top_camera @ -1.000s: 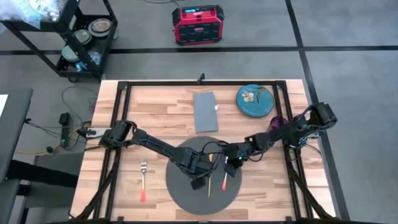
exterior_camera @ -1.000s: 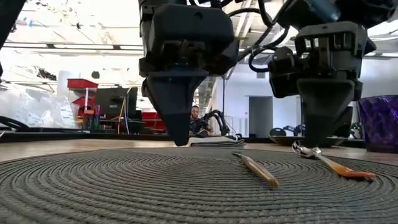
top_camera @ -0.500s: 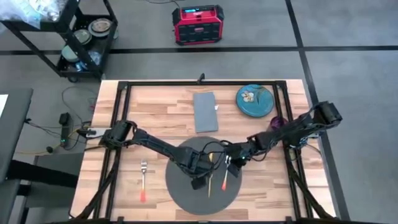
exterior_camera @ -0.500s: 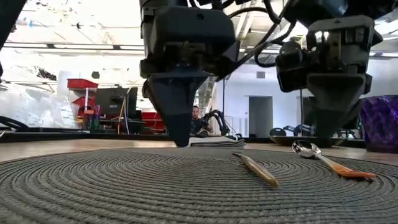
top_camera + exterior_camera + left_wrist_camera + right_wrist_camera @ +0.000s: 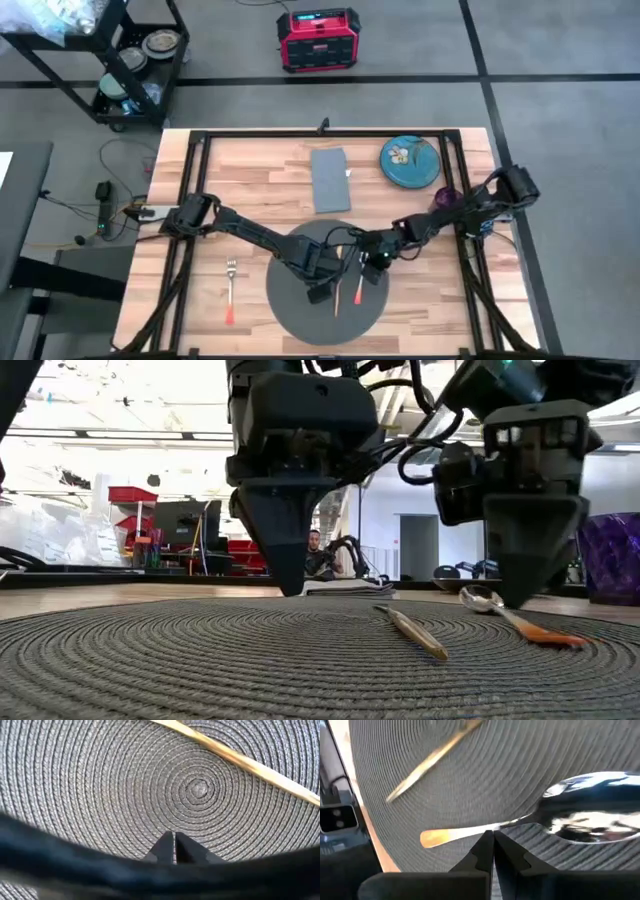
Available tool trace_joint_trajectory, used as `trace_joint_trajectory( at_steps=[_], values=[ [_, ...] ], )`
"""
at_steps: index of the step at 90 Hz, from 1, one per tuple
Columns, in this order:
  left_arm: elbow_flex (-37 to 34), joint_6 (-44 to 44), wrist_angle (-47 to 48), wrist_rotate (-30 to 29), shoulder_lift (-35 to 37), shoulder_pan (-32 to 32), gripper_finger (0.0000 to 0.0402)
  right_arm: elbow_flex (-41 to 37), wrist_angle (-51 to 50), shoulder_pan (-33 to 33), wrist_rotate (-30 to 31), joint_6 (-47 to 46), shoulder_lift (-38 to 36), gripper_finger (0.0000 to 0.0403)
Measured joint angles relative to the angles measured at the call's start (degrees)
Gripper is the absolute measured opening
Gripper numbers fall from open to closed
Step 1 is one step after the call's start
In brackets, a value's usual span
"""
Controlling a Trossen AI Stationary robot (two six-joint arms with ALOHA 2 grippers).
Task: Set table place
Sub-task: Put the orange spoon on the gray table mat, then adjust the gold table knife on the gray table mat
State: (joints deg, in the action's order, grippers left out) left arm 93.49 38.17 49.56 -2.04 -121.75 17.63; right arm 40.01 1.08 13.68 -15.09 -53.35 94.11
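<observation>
Both claws sit pinched closed over the round grey placemat at the bench's near edge, the left claw mid-mat, the right claw on a spoon's neck beside a thin wooden stick.

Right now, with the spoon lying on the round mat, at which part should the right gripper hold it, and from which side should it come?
Probably the thin neck of the spoon, between its shiny bowl and orange handle, gripped from straight above. It lies flat on the placemat, so only a top approach lets fingers close across it. The right gripper, shut, already points there.
</observation>
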Motion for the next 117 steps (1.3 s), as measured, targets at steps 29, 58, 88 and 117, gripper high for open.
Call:
trace_joint_trajectory(
  at_steps=[29, 58, 88, 117],
  values=[
    [0.0, -0.24, 0.07, -0.16, 0.0, -0.04, 0.0, 0.0, -3.51, 0.1, -0.26, 1.07, -0.83, 0.0],
    [0.04, -0.51, 0.05, -0.13, 0.0, -0.07, 0.0, 0.0, -3.64, 0.58, -0.2, 1.35, -0.24, 0.0],
    [0.04, -0.48, 0.15, -0.13, 0.0, -0.09, 0.0, 0.04, 5.42, -2.0, -2.51, 1.08, 3.54, 0.0],
    [0.18, -1.68, -2.69, -0.44, 0.02, -0.79, 0.0, 0.0, -4.4, -1.5, 0.59, 1.88, -6.06, 0.0]
  ],
)
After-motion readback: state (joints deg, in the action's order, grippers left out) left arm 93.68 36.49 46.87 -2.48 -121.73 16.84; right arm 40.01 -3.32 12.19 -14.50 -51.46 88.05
